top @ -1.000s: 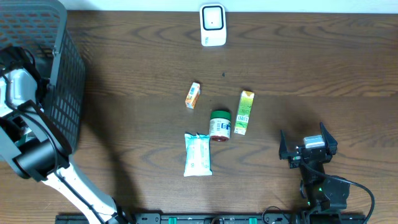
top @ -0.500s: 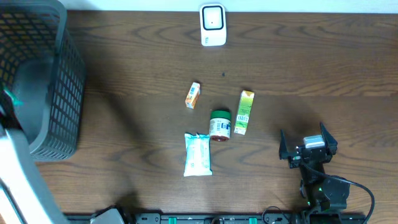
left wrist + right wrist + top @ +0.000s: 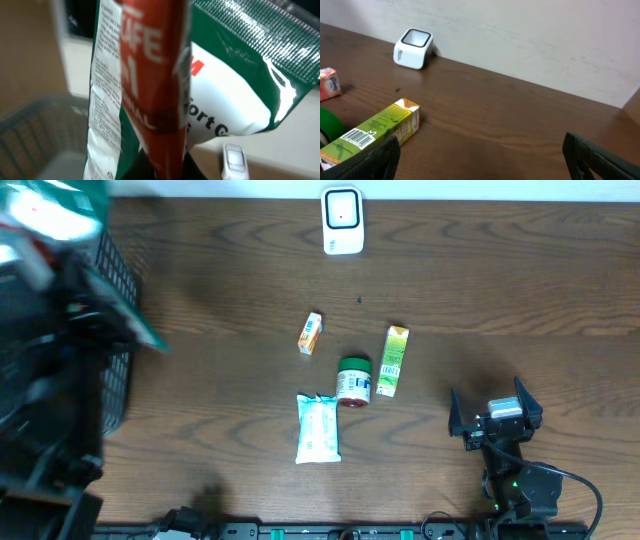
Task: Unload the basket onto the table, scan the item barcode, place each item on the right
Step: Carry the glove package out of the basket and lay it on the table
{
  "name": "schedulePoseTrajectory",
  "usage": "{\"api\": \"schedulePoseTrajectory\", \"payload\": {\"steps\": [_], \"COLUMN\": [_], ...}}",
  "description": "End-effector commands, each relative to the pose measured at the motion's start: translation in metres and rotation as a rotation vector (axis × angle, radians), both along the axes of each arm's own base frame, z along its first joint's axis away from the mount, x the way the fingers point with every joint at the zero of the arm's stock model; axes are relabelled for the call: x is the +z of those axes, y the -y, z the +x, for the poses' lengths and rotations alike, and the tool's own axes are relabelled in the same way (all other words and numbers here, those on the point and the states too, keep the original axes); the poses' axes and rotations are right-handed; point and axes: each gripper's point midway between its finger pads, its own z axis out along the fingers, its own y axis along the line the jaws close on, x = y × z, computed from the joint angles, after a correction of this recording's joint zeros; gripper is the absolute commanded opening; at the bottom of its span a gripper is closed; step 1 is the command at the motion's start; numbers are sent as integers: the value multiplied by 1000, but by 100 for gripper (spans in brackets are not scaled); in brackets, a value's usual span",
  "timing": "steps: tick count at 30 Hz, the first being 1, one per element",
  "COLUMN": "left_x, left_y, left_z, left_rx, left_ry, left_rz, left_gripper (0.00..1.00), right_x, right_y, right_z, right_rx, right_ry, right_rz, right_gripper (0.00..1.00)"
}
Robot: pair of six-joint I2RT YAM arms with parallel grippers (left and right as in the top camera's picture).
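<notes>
We clamp the bag (image 3: 160, 90) in our left fingers (image 3: 131, 172) high over the basket (image 3: 120, 290), well apart from the scanner (image 3: 341, 220), likely to carry its barcode there, while our right fingers (image 3: 600, 159) wait spread wide at the desk (image 3: 500, 280).

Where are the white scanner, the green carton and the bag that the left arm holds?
scanner (image 3: 341, 220), overhead view, middle of its top face.
green carton (image 3: 392, 361), overhead view, middle of its upper side.
bag (image 3: 154, 75), left wrist view, on its red stripe.
</notes>
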Motion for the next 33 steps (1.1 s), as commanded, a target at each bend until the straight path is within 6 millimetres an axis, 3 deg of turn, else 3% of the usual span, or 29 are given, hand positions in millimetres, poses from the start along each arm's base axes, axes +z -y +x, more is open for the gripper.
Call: {"api": "schedulePoseTrajectory", "payload": {"steps": [1, 7, 10, 15, 19, 22, 25, 27, 28, 29, 33], "left_x": [-59, -179, -248, -332, -397, -425, -438, -438, -436, -434, -412], "left_y": [31, 55, 79, 90, 92, 92, 94, 95, 95, 95, 100], "left_z": [37, 68, 87, 110, 116, 114, 111, 110, 110, 110, 109], "left_rx": [-57, -16, -58, -26, 16, 30, 24, 18, 17, 13, -62], "left_ry": [-229, -675, -893, -1120, -1283, -1358, -1399, -1403, -1400, -1396, -1359], "left_rz": [2, -33, -50, -14, 16, 36, 33, 30, 29, 30, 14], "left_gripper": [7, 7, 7, 7, 8, 7, 10, 50, 66, 76, 79], "right_x": [-1, -1, -1, -1, -1, -1, -1, -1, -1, -1, -1], "right_y": [-1, -1, -1, -1, -1, -1, -1, -1, -1, -1, -1], "right_z": [0, 0, 0, 0, 0, 0, 0, 0, 0, 0, 0], "right_rx": [2, 2, 2, 2, 2, 2, 2, 2, 2, 2, 2], "right_ry": [-2, -3, -3, -2, -3, -2, -3, -2, -2, -2, -3], "right_rz": [14, 14, 14, 14, 14, 14, 14, 14, 14, 14, 14], "right_gripper": [99, 99, 99, 99, 99, 99, 99, 99, 99, 99, 99]}}
